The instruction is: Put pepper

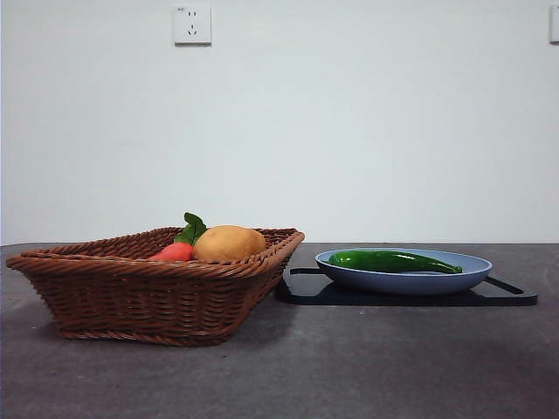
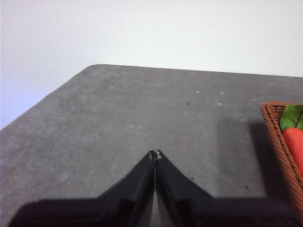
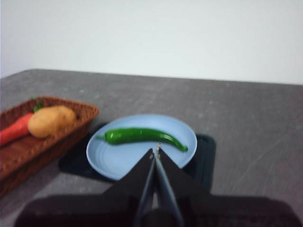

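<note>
Looking at my feeds right now, the pepper [image 1: 393,260] is lying flat in the blue plate [image 1: 410,281], long, skinny, glossy dark green, a bit curved and tapering to a point. It doesn't quite span the plate. That plate sits on a black tray [image 1: 511,297] on the grey table [image 1: 367,367].

Just beside the tray is a brown wicker basket [image 1: 131,297], its corner close to the tray's edge; I can't tell whether they touch. Inside it I see a round yellow-brown potato [image 1: 229,243] and a red vegetable [image 1: 173,252] with green leaves, tucked against each other. Nothing sits on top of the pepper, it's fully exposed from above.

My right gripper [image 3: 155,150] is held well back from the near side of the plate with its jaws pressed together, holding nothing. The left gripper [image 2: 155,153] is over bare table off to the side of the basket, jaws also pinched together and empty.

On the wall behind there's a white socket [image 1: 192,24]. No readable writing or brand on anything I can make out.
</note>
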Tool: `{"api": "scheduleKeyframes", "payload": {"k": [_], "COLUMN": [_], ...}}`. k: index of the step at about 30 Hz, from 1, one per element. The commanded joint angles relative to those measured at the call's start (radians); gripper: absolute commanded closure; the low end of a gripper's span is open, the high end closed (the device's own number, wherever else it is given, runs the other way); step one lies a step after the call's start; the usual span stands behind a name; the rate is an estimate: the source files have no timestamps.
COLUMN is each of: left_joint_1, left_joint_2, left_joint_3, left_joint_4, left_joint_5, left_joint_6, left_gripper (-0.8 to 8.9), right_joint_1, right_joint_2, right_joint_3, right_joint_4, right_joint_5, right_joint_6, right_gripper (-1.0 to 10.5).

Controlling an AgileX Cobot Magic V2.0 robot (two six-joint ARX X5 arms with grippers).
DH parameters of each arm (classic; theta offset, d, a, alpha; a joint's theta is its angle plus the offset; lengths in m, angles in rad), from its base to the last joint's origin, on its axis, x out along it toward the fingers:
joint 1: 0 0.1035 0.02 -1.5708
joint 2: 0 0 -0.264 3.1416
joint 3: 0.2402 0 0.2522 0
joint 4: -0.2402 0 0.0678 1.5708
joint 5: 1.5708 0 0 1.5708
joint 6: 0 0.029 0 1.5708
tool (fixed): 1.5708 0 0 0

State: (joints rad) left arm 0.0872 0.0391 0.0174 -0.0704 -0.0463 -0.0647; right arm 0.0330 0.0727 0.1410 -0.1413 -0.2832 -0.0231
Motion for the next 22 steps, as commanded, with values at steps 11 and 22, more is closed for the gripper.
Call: {"api": "scheduleKeyframes", "payload": {"k": [11,22], "left_joint_1": [0.004,0.004], "left_joint_2": [-0.003,-0.003], "left_joint_3": [-0.011,-0.011], "left_joint_4": [0.006,0.006], "left_joint_5": [-0.001,-0.001], "left_joint_6": [-0.007,-0.007], "left_gripper": [8.05,8.05], "right_joint_1": [0.001,0.001], "right_joint_2": [-0.073,-0.073], "right_joint_3": [-0.116,-0.121], "right_joint_4": [-0.029,-0.050], "right_joint_5": [0.004,0.002], "right_joint_6": [0.031,0.032], "right_gripper": [9.4,9.4]}}
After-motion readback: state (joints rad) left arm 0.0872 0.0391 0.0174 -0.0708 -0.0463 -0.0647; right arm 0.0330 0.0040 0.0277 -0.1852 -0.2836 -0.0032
